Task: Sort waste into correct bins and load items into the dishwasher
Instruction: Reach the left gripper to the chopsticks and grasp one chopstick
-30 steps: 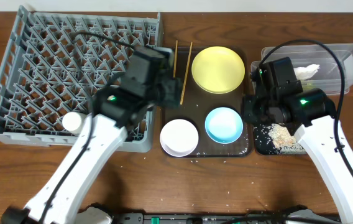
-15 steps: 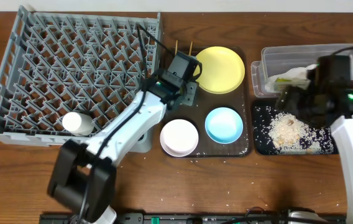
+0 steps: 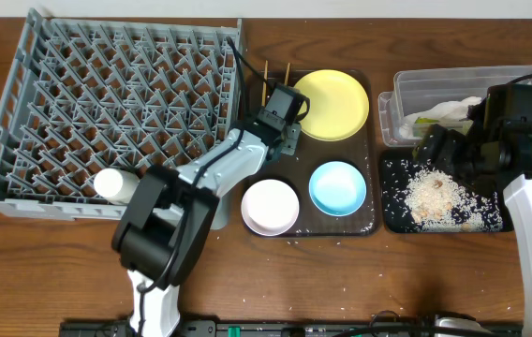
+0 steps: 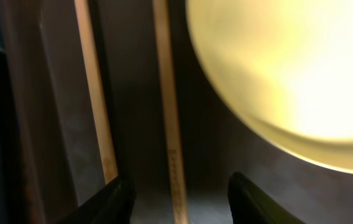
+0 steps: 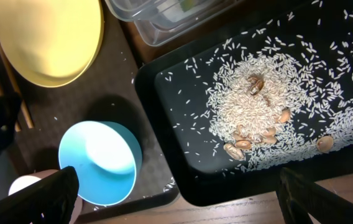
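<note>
Two wooden chopsticks (image 4: 167, 106) lie side by side on the brown tray (image 3: 302, 159), left of the yellow plate (image 3: 329, 104). My left gripper (image 4: 179, 202) is low over them and open: its jaws straddle the right stick without touching it, and the left stick (image 4: 96, 93) runs by the left finger. In the overhead view this gripper (image 3: 283, 105) hides most of the sticks. My right gripper (image 5: 179, 199) is wide open and empty above the black tray (image 5: 183, 162) of rice scraps (image 5: 257, 106). The napkin (image 3: 455, 111) and wrapper (image 3: 425, 120) lie in the clear tub (image 3: 406, 89).
The grey dish rack (image 3: 22, 103) fills the left, with a small white cup (image 3: 111, 183) near its front edge. A white bowl (image 3: 270, 206) and a light blue bowl (image 3: 337, 187) sit on the brown tray's front half. Loose rice grains dot that tray and the table.
My left gripper swung from the rack's edge to the chopsticks and came down over them. My right gripper opened and drew back to the right, uncovering the black tray.
</note>
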You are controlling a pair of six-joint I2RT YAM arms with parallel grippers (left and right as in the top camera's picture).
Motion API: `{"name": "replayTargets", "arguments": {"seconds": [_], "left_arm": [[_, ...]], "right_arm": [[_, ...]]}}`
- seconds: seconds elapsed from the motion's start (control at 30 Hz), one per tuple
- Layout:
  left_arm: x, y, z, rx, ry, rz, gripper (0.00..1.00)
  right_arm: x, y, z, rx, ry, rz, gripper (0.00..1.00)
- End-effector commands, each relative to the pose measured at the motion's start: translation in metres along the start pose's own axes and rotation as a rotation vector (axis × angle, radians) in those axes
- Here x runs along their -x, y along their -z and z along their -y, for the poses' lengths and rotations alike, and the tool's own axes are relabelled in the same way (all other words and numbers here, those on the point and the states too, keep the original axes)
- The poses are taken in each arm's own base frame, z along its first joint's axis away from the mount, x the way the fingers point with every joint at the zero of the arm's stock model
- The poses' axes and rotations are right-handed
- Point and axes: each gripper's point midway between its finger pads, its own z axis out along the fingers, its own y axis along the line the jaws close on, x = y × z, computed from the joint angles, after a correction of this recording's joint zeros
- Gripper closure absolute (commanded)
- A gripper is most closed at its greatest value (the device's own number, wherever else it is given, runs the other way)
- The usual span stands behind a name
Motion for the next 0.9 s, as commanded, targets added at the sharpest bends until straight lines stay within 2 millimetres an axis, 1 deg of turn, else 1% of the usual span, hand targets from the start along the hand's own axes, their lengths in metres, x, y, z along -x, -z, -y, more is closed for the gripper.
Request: {"name": "replayTargets", "arguments": {"seconds": [0.0, 0.1, 0.3, 0.4, 0.47, 0.6, 0.7, 0.77, 0.87], "left_arm": [[0.006, -0.009, -0.013, 0.031, 0.015, 0.012, 0.5], [0.004, -0.015, -0.015, 0.015, 0.026, 0.004, 0.5], [0.005, -0.027, 0.0, -0.114, 0.05, 0.004, 0.51], [0.006, -0.028, 0.0, -0.115, 0.049, 0.01, 0.55], [0.006, -0.028, 0.0, -0.114, 0.049, 0.011, 0.6], [0.004, -0.032, -0.006, -0.077, 0.049, 0.009, 0.6], [-0.004, -0.04, -0.007, -0.071, 0.047, -0.014, 0.61], [-0.012, -0.046, -0.006, -0.073, 0.045, -0.036, 0.64], [-0.021, -0.05, -0.006, -0.07, 0.042, -0.063, 0.75]], "right_arm": [[0.003, 0.008, -0.003, 0.018, 0.009, 0.023, 0.01], [0.003, 0.008, -0.003, 0.018, 0.009, 0.023, 0.01], [0.003, 0.008, -0.003, 0.018, 0.009, 0.023, 0.01], [0.003, 0.008, -0.003, 0.018, 0.009, 0.023, 0.01], [0.003, 0.008, -0.003, 0.018, 0.009, 0.023, 0.01], [0.003, 0.008, -0.003, 0.018, 0.009, 0.022, 0.01], [0.003, 0.008, -0.003, 0.018, 0.009, 0.022, 0.01], [0.003, 0.008, -0.003, 0.018, 0.009, 0.023, 0.01], [0.003, 0.008, -0.003, 0.017, 0.009, 0.023, 0.01]]}}
